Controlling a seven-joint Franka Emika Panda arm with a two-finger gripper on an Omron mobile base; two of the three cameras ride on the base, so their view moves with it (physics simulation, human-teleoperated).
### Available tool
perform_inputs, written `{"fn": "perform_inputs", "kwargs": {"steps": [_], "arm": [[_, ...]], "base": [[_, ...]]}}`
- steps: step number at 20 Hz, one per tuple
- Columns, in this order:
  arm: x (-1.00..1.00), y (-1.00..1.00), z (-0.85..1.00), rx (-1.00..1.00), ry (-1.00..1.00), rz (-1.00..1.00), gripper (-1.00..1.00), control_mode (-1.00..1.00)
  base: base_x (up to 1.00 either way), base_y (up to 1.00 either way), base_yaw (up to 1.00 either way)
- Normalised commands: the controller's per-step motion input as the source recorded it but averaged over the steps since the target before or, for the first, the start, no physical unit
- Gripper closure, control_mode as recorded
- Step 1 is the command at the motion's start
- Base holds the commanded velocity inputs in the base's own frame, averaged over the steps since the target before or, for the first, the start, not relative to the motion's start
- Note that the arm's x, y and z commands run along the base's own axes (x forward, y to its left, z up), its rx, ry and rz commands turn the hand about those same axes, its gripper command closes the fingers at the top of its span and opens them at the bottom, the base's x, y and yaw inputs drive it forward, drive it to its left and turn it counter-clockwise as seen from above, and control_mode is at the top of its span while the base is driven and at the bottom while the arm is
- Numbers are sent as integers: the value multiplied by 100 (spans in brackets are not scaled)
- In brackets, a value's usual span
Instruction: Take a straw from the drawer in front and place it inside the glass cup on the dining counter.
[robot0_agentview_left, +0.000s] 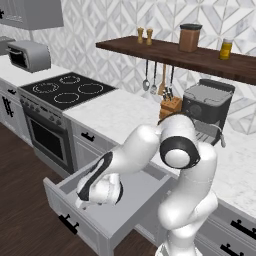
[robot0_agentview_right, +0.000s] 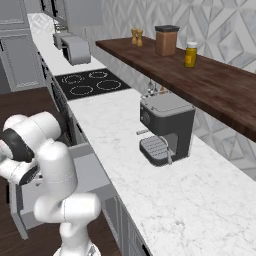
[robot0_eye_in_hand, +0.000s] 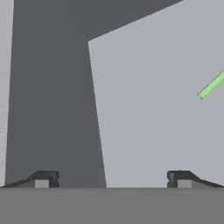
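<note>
One straw (robot0_eye_in_hand: 211, 85) lies flat on the pale floor of the open drawer (robot0_agentview_left: 75, 210), off to one side of the gripper (robot0_eye_in_hand: 113, 179) and apart from it. Only one end of the straw is visible; the rest runs out of the hand view. I judge it very light, stiff enough to lift but easy to squash or to roll away, so it is better to take it near its middle, with the fingers across its length. The gripper hangs inside the drawer with its two fingers spread wide and holding nothing. On the shelf (robot0_agentview_left: 215, 62) above the counter (robot0_agentview_left: 115, 115) I count two small shakers (robot0_agentview_left: 144, 35), one brown canister (robot0_agentview_left: 189, 37) and one yellow jar (robot0_agentview_left: 226, 49).
</note>
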Motion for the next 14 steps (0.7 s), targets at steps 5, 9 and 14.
{"fn": "perform_inputs", "kwargs": {"steps": [5, 9, 14], "arm": [[23, -56, 40, -14, -12, -18, -100, -100], [62, -52, 18, -9, -3, -19, -100, -100], [98, -16, 26, 0, 0, -19, -100, -100]], "base": [[0, 0, 0], [0, 0, 0], [0, 0, 0]]}}
